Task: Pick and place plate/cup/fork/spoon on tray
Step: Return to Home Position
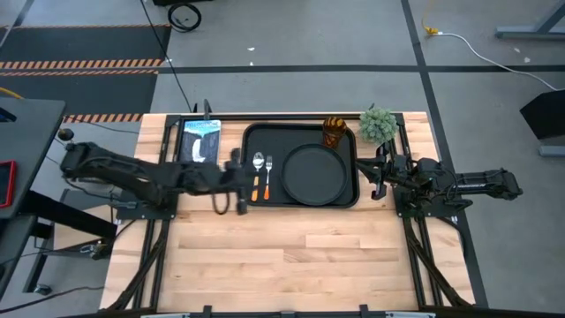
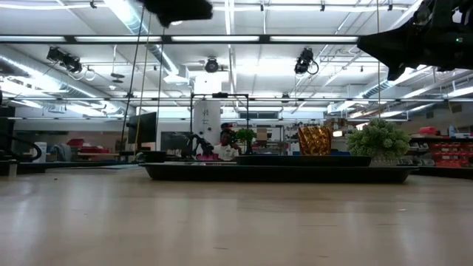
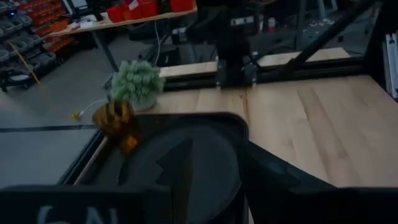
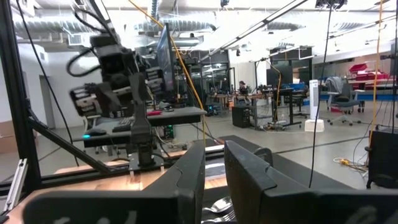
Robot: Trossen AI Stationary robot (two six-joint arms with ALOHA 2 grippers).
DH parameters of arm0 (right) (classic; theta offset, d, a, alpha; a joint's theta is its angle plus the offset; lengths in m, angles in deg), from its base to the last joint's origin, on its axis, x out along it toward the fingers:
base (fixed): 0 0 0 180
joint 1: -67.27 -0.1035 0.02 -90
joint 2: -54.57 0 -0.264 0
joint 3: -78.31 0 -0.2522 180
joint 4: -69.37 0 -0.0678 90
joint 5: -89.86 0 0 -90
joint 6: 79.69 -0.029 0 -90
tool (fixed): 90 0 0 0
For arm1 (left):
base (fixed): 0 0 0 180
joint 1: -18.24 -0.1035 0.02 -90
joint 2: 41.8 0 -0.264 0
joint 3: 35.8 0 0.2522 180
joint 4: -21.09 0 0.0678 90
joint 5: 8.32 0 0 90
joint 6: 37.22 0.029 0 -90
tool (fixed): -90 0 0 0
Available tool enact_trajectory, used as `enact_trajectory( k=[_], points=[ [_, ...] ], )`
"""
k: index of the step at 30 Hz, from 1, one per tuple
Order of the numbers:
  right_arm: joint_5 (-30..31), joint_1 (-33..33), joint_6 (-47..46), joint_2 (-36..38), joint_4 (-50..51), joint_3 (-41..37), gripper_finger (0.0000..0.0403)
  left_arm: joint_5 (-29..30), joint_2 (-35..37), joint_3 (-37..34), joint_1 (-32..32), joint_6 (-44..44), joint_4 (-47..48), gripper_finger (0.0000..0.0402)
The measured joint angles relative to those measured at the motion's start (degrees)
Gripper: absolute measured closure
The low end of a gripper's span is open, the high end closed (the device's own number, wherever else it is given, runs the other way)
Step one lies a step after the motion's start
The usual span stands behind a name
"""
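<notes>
four items sit on the tray [image 1: 256, 134], left gripper [image 1: 232, 179] spread and empty beside it, right gripper's [image 1: 378, 179] state unclear.

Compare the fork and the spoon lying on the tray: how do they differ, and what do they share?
The fork ends in tines, while the spoon ends in a rounded oval bowl. The fork lies nearer the plate; the spoon lies nearer the tray's outer edge, on the side of the left gripper. Both have orange handles and silver heads, and lie side by side, pointing the same way.
</notes>
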Motion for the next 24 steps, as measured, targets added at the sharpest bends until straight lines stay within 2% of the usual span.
enact_trajectory(
  k=[3,10,14,17,24],
  points=[
    [0.0,0.0,0.0,0.0,-0.02,0.0,0.0334,-0.02,7.19,-8.09,-0.12,-0.06,-3.92,0.0269],
    [0.0,0.0,0.0,0.0,-0.02,0.01,0.0334,-0.61,25.61,-30.61,-0.1,-4.34,-19.6,0.0269],
    [0.0,0.0,0.0,-0.01,0.01,0.0,0.0334,-3.97,33.56,-38.88,-0.12,0.34,-26.95,0.0269],
    [0.0,0.0,-0.01,0.0,0.0,0.0,0.0334,-4.6,39.17,-41.89,-0.51,1.72,-26.18,0.0269],
    [0.0,-0.02,0.0,0.0,0.0,0.02,0.0334,-4.61,51.25,-45.39,-1.75,-1.08,-15.87,0.0269]
  ],
)
